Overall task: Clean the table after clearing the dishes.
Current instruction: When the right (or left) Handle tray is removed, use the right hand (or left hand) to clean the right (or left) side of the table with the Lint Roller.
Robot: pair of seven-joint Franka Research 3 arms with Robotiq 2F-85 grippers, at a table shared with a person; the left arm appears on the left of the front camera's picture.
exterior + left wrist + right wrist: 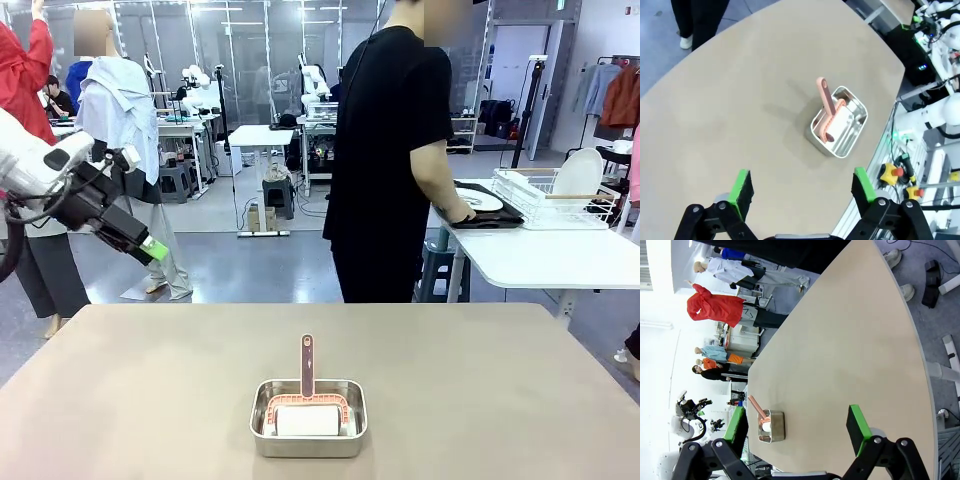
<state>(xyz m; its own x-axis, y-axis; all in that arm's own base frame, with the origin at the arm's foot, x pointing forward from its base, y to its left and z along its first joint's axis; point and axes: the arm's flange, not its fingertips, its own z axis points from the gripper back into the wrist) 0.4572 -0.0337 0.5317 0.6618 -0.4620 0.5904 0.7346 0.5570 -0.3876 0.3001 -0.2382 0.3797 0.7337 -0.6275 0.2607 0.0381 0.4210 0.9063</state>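
Note:
The beige-brown table (480,380) spans the near half of the front view. My left gripper (150,250) hangs open above the table's far left corner; in the left wrist view its green pads (742,187) stand wide apart over the table (740,100), holding nothing. My right gripper (796,425) is also open and empty above the table (850,355). One of the dishes, a white plate on a dark tray (482,203), lies on the white side table (540,260) at the right, with the hands of a person in black (390,150) on the tray.
A small steel pan with a pink-handled roller (308,412) sits near the table's front middle, also seen as the pan (840,127) and the pan (771,426). A white dish rack (555,195) holding a plate stands on the side table.

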